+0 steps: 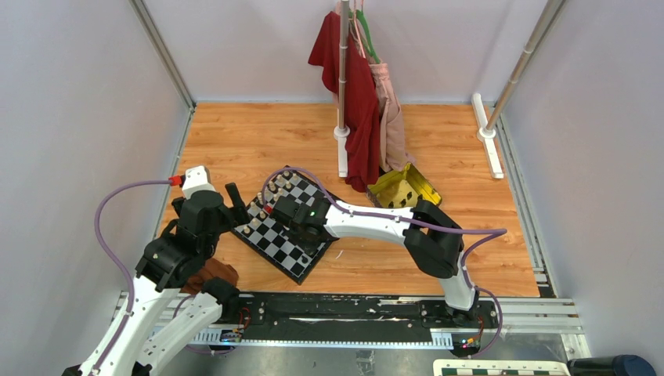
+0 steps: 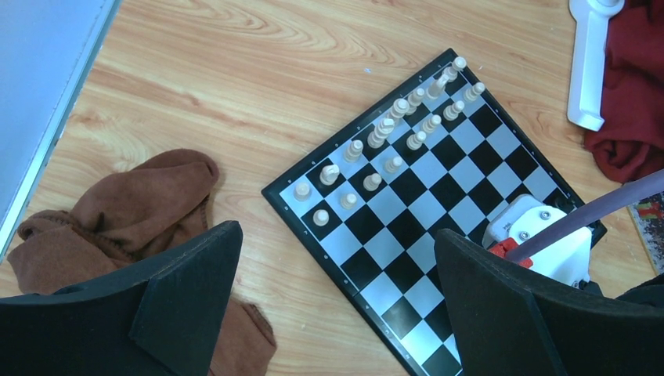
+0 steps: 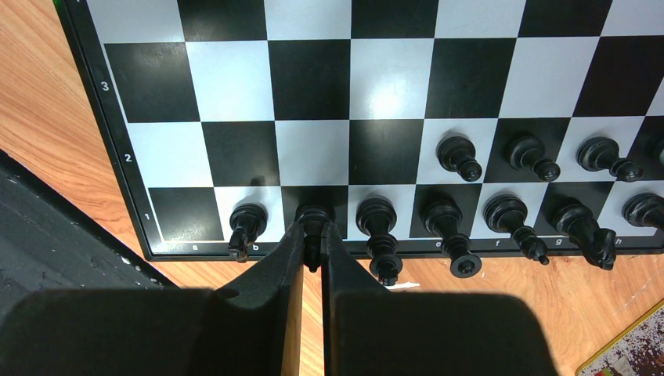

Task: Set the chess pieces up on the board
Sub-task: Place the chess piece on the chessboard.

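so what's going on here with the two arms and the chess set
The right gripper is shut on a black piece in the board's edge row, beside other black pieces standing there. The corner square and part of the second row on that side are bare. The cream pieces stand in two rows on the opposite side. The left gripper hangs open above the board and a brown cloth, holding nothing.

I count one chessboard [image 2: 438, 188]. On it stand sixteen cream pieces [image 2: 373, 182], two rows of eight, and at least eleven black pieces [image 3: 458, 153]: seven on the first rank, four on the second. On the desk [image 1: 235, 141], one brown cloth [image 2: 149, 204] and one gold tray [image 1: 407, 188].
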You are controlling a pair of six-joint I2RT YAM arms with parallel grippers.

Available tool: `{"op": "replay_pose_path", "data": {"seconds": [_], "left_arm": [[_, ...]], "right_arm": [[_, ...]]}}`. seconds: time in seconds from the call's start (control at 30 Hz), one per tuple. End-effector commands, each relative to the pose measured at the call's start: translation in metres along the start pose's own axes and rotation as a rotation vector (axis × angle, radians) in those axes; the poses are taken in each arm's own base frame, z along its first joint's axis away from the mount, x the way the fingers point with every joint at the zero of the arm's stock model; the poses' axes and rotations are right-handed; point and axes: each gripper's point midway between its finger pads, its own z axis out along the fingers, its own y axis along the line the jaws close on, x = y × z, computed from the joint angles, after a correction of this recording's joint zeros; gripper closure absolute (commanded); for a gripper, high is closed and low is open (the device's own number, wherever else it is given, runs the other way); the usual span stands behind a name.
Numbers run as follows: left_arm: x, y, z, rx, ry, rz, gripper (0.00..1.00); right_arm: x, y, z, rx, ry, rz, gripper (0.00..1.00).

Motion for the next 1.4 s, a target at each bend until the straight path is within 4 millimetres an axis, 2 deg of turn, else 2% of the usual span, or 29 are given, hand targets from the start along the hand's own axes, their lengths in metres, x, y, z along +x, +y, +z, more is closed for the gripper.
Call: {"op": "replay_pose_path", "data": {"seconds": [0.0, 0.27, 0.47, 0.67, 1.03, 1.23, 1.37], "left_arm": [[0.001, 0.005, 0.001, -0.023, -0.007, -0.012, 0.0], [0.002, 0.005, 0.001, -0.021, -0.007, -0.014, 0.0], [0.003, 0.005, 0.001, -0.021, -0.004, -0.017, 0.0], [0.003, 0.005, 0.001, -0.021, -0.005, -0.021, 0.0], [0.006, 0.004, 0.003, -0.019, 0.004, -0.031, 0.0], [0.007, 0.003, 0.003, -0.017, 0.007, -0.042, 0.0], [0.008, 0.004, 0.002, -0.016, 0.004, -0.048, 0.0]], "right_arm": [[0.009, -0.006, 0.012, 0.011, 0.047, -0.013, 0.93], [0.006, -0.004, 0.01, -0.003, 0.04, -0.018, 0.74], [0.003, -0.004, 0.006, -0.005, 0.03, -0.023, 0.69], [0.0, -0.005, 0.001, -0.004, 0.02, -0.024, 0.68], [-0.015, -0.005, -0.021, -0.009, -0.035, -0.025, 0.68], [-0.022, -0.007, -0.038, -0.007, -0.073, -0.023, 0.68], [-0.028, -0.012, -0.058, 0.003, -0.117, -0.016, 0.69]]}}
